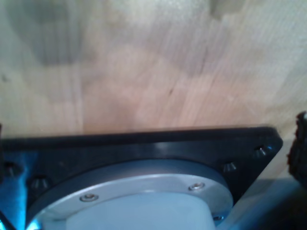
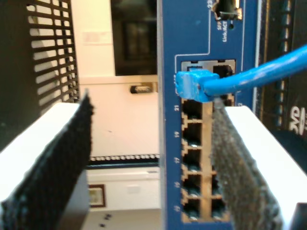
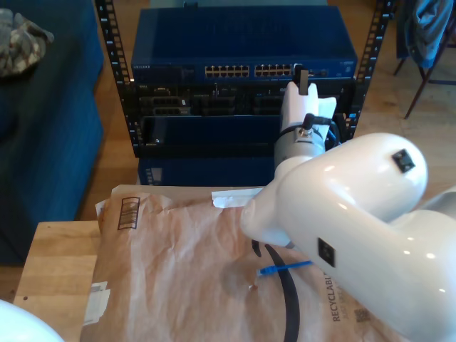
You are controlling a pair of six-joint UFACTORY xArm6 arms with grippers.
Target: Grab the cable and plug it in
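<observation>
The cable's blue plug (image 2: 192,86) sits at the mouth of an upper port on the blue network switch (image 2: 184,43); how deep it is seated I cannot tell. The blue cable (image 2: 259,72) runs away from it past the tip of one finger pad (image 2: 240,163). My second gripper (image 2: 151,110) is partly open, its pads on either side of the port column and touching nothing. In the exterior view that gripper (image 3: 302,78) is up against the switch (image 3: 242,43) in the rack. The cable's other end (image 3: 281,268) lies loose on brown paper. My first gripper has one dark pad (image 1: 301,143) showing over the wooden table (image 1: 144,72).
A black rack (image 3: 121,85) holds the switch and darker units below it. Crumpled brown paper (image 3: 178,263) covers the wooden table (image 3: 53,263). A black plate with a metal flange (image 1: 144,158) sits under my first gripper. A blue sofa (image 3: 50,128) stands at the exterior view's left.
</observation>
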